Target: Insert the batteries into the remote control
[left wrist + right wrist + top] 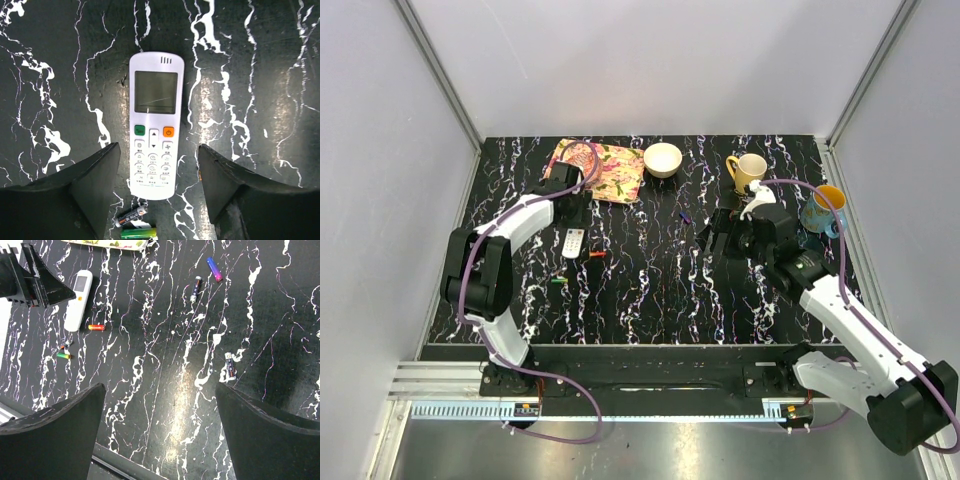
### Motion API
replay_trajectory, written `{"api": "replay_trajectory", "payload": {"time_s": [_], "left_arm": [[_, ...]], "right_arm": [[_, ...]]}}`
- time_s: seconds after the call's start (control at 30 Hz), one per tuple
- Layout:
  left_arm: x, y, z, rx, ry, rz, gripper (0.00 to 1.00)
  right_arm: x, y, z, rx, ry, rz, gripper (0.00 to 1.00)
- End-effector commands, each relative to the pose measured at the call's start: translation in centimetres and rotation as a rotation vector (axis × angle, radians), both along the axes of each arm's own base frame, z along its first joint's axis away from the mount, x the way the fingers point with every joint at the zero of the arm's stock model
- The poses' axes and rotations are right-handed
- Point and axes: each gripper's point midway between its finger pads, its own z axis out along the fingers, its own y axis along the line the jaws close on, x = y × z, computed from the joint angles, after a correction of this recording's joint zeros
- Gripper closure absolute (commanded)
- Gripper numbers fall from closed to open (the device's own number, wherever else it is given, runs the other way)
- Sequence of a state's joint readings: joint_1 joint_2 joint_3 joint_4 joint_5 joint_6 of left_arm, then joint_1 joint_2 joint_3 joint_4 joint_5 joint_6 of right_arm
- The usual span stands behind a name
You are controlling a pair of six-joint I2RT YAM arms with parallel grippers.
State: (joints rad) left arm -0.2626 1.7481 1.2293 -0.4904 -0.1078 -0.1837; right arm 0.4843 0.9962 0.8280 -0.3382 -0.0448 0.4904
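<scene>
Top cam high + behind, whole table (660,300); L wrist close above remote control (153,125); R wrist farther, same remote.

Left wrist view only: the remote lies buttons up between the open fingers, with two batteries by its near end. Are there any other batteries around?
Observer: Yes. A reddish-orange battery lies beside the remote control, not touching it.
Operator: Any farther off?
Observer: A blue-purple battery lies well away from the remote, closer to the right hand.
Operator: Is that hand holding anything?
Observer: No, it is open and empty.
</scene>
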Motion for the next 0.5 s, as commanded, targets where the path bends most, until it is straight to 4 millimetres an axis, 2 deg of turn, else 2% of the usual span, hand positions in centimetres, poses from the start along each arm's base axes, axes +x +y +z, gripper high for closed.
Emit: {"api": "replay_trajectory", "payload": {"time_s": [0.0, 0.23, 0.27, 0.47], "left_arm": [[0.5, 1.3, -0.3, 0.043, 0.015, -0.017, 0.32], [0.4, 1.3, -2.2, 0.044, 0.054, -0.022, 0.25], [0.4, 1.4, -2.3, 0.049, 0.057, -0.015, 0.01], [0.3, 1.5, -3.1, 0.052, 0.067, -0.013, 0.01]], "right_arm": [[-0.2, 0.7, 2.5, 0.045, -0.058, 0.031, 0.0], [-0.4, 0.9, 2.1, 0.049, -0.042, 0.046, 0.0], [-0.4, 1.0, 1.9, 0.046, -0.038, 0.048, 0.0], [-0.4, 0.9, 1.4, 0.042, -0.028, 0.046, 0.0]]}}
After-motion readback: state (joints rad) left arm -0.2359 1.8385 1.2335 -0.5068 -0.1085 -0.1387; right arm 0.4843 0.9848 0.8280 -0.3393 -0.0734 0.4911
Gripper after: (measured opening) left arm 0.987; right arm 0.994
